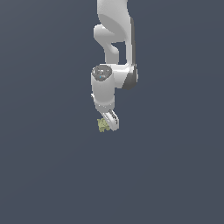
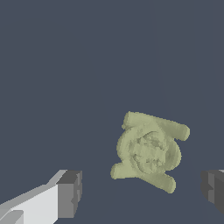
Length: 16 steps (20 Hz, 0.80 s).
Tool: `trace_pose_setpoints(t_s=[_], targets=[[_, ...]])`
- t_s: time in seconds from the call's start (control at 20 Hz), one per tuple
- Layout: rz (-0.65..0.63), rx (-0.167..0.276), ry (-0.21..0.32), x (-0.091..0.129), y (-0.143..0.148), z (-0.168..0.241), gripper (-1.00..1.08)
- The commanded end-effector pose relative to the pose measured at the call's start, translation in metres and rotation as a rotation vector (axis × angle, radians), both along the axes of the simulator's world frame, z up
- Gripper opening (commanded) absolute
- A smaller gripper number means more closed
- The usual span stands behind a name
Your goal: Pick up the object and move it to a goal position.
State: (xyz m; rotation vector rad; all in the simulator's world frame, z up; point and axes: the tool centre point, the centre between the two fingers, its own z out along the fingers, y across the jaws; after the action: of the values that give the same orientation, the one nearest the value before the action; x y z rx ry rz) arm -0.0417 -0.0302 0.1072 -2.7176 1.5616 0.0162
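Against the plain slate-grey ground of the exterior view, the object — a tiny, lumpy yellowish-olive thing — sits at the tip of the white arm, just on the exterior view's left of the gripper. In the wrist view one grey-padded finger shows, then the object in the wide gap, then the other finger. The jaws stand spread apart, neither pad touching it — nothing is held.

No real room here: a simulator's bare scene, flat slate-grey all round with no walls or furniture, only the smooth white arm and a lumpy olive object, rendered without texture.
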Motion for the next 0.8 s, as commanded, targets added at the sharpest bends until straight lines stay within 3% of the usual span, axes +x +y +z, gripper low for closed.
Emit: trace_pose_setpoints(t_s=[0.0, 0.4, 0.75], targets=[[-0.068, -0.003, -0.001, -0.003, -0.004, -0.003, 1.0], [-0.208, -0.01, -0.003, -0.009, -0.012, -0.009, 1.0], [-0.247, -0.012, -0.004, -0.01, -0.014, -0.01, 1.0]])
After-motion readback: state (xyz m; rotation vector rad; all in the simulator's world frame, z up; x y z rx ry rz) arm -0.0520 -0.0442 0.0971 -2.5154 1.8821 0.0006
